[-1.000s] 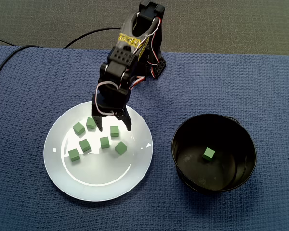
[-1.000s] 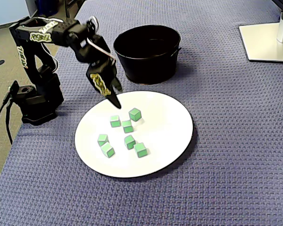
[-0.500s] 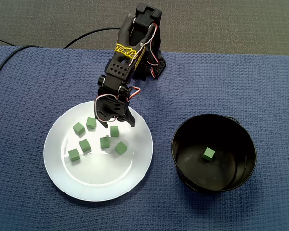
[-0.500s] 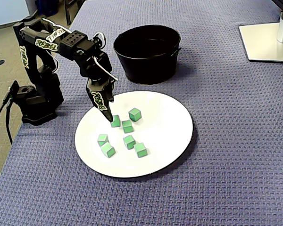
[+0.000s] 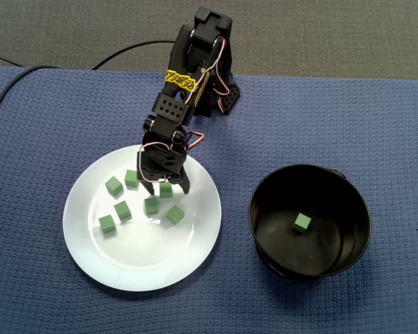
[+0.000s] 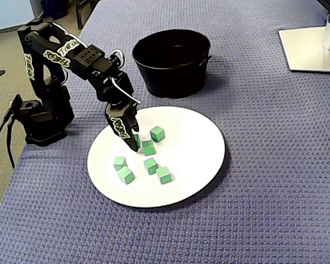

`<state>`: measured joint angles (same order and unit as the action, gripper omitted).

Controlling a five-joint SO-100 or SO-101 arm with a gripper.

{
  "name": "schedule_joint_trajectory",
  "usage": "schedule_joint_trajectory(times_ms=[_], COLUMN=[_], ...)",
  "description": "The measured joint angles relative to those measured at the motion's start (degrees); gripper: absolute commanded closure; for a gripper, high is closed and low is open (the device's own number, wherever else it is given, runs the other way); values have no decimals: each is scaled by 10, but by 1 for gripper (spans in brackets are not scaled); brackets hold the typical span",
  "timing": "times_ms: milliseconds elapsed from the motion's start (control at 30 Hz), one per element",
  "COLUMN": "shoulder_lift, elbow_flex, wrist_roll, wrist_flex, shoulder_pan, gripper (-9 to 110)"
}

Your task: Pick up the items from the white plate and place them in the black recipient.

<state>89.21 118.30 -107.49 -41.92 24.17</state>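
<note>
A fixed view shows your end effector (image 5: 168, 188) spread apart, jaws either side of a green cube (image 5: 166, 190) near the white plate's (image 5: 143, 278) top edge, so the cube lies between them. In a fixed view, the end effector (image 6: 135, 144) half hides that cube (image 6: 139, 141).

Arm (image 5: 173, 104) forward, wrist pitched steeply down, fingers (image 5: 182, 184) seemingly apart, tips low.
</note>
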Motion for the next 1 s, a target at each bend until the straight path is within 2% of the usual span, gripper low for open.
schedule_joint_trajectory(times_ms=[200,500,600,700,833,1000], shoulder_lift=[-1,0,11,52,122,177], elbow_flex=[8,12,-4,-70,-222,-449], wrist_roll=[6,28,56,120,253,477], wrist_flex=[12,11,-43,-148,-309,-368], shoulder_pan=[-2,-2,0,-9,-49,-135], gripper=[101,101,101,101,101,101])
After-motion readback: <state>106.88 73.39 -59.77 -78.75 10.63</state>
